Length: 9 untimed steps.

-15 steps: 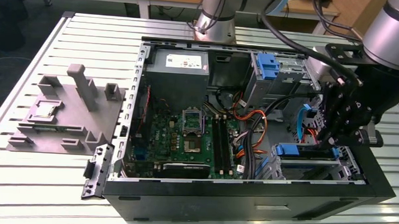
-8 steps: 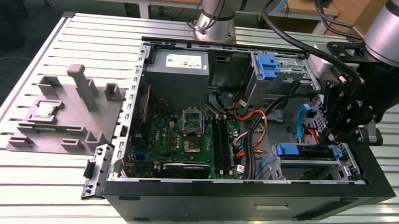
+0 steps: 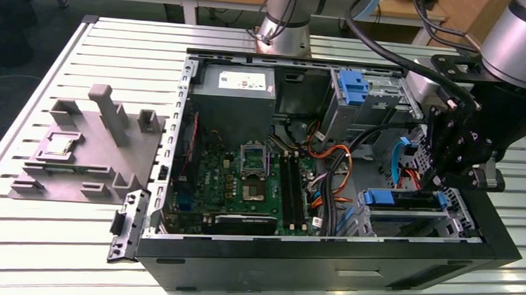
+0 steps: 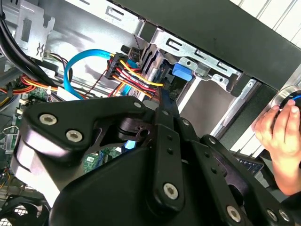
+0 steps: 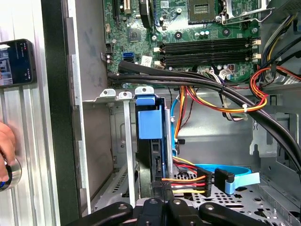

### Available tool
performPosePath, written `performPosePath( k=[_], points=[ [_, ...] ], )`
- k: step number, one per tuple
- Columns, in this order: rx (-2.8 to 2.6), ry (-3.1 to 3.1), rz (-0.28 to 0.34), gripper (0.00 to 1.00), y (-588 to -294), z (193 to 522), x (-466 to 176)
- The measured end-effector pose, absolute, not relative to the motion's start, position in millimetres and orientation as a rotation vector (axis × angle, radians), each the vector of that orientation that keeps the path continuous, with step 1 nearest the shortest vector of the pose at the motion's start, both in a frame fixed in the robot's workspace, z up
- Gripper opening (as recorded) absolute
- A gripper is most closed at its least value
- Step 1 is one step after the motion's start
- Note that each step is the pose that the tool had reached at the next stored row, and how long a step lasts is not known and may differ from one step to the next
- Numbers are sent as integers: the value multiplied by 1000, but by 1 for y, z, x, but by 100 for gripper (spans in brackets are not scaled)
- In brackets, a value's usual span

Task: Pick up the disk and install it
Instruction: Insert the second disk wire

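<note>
The gripper hung just over the disk standing in the case's bay, its jaws shut.

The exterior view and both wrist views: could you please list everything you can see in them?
Computer case: one, black, open, on the table.
Table: one, pale slatted metal.
Disk: one, blue-bracketed, standing on edge in the metal bay at the case's front corner.
Power-supply box: one, grey, rear of case.
Motherboard: one, green, case floor.
Fixture block: one, grey, exterior view's left of the case.
Phone: one, dark, on the table.
Person's hand: one, beside the case.
Robot's hand: one, black, directly at the disk's edge.
</note>
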<state>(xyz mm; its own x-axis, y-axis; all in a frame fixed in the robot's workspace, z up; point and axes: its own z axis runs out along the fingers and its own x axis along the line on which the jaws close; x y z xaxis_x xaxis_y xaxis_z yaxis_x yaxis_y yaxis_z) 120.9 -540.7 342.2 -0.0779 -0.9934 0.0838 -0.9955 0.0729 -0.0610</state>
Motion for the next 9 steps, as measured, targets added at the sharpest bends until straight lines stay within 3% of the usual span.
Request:
performPosePath(
  k=[9],
  points=[
    [2119,-2286,159,10,-541,343,118]
  ],
)
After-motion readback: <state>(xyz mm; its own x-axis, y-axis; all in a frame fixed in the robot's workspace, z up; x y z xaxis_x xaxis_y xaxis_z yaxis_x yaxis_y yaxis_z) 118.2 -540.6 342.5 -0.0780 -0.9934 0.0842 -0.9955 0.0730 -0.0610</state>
